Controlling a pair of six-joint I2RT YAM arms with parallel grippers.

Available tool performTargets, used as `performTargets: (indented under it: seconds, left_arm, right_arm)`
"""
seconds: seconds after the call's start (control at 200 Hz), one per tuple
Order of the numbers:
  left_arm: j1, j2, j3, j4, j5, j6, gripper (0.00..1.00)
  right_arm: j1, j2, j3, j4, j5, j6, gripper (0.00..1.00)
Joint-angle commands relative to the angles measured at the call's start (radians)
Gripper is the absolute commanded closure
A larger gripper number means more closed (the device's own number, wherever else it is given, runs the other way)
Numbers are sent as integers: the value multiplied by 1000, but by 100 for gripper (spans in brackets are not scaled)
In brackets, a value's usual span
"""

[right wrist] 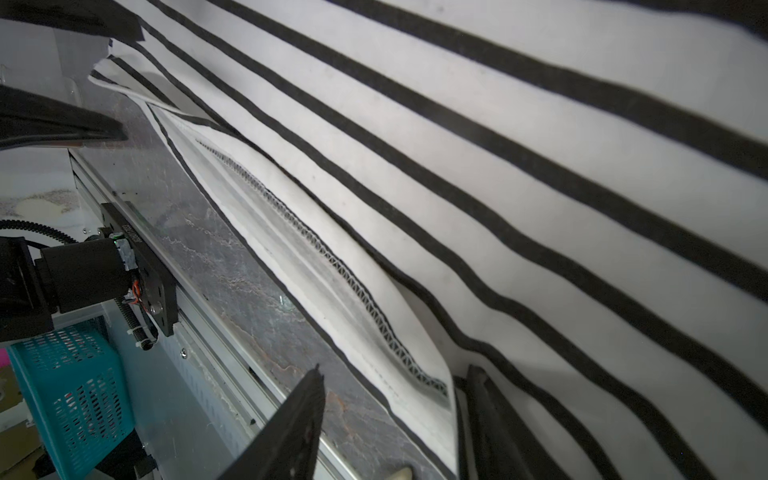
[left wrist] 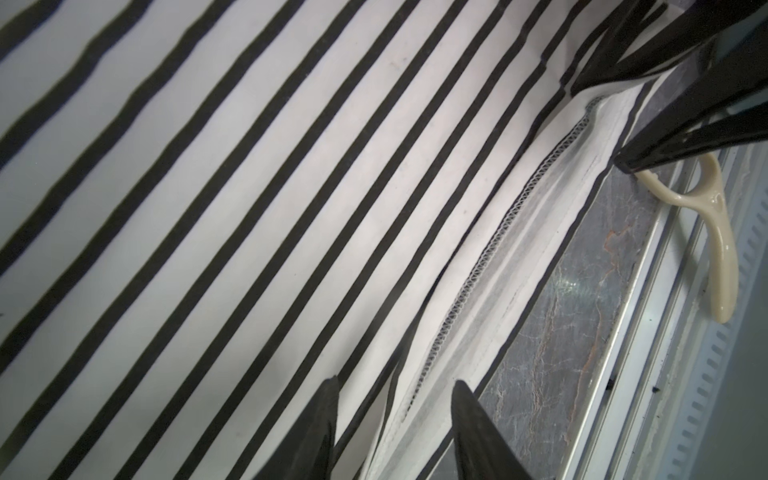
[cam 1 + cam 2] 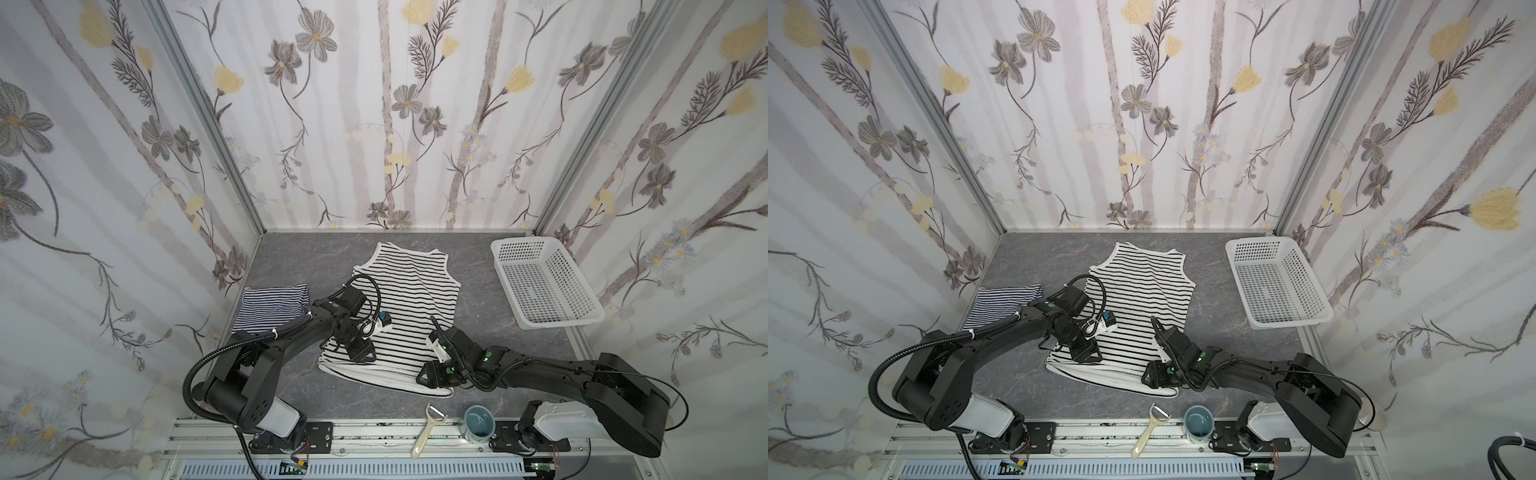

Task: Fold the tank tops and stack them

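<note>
A white tank top with wide black stripes point(image 3: 409, 291) point(image 3: 1142, 286) lies spread flat mid-table, its hem toward the front edge. The other tank top, finely navy-striped point(image 3: 272, 305) point(image 3: 1005, 303), lies folded at the left. My left gripper point(image 3: 363, 358) point(image 2: 395, 395) hovers open over the hem's left part, with the white hem band lying between its fingers. My right gripper point(image 3: 422, 377) point(image 1: 395, 382) is open at the hem's right corner. One of its fingers is over bare table, the other is at the fabric edge point(image 1: 498, 166). Neither gripper holds cloth.
A white perforated basket point(image 3: 524, 240) stands at the back right. A cream peeler point(image 3: 428, 430) point(image 2: 723, 249) and a blue-grey mug point(image 3: 478, 423) sit on the front rail. A teal basket point(image 1: 70, 390) shows below the table edge. Floral walls enclose three sides.
</note>
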Motion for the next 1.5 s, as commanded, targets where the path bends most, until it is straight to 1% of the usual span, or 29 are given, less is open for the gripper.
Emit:
performTargets:
  seconds: [0.0,0.245,0.445,0.595,0.709,0.799,0.854,0.954,1.069,1.259,1.369,1.494]
  left_arm:
    - [1,22,12,0,42,4,54]
    - [1,59,44,1,78,-14,53]
    - [-2,99,75,2,110,-37,53]
    - [-35,151,81,9,38,-54,54]
    - [-72,141,53,16,-27,-52,53]
    - [-115,108,16,17,-77,-46,53]
    - [-141,85,-4,19,-97,-48,53]
    - [-177,59,-32,21,-126,-59,53]
    - [-211,48,-53,27,-140,-74,53]
    - [-255,54,-75,54,-196,-91,53]
    - [-263,63,-79,63,-255,-94,53]
    - [-268,44,-74,61,-323,-78,53]
  right_arm:
    - [20,-14,-2,32,-16,-4,44]
    - [84,-80,-41,62,-28,33,45]
    - [114,-81,-91,91,-30,75,44]
    - [121,-108,-91,64,-22,68,45]
    - [112,-170,-68,16,-4,54,45]
    - [73,-227,-72,8,8,64,44]
    - [29,-258,-87,7,18,80,44]
    - [-29,-282,-112,7,25,104,45]
    - [-37,-270,-107,5,46,118,45]
    - [-36,-198,-96,11,47,131,46]
    - [-36,-164,-92,-15,52,120,47]
    - [-53,-149,-88,-71,93,112,47]
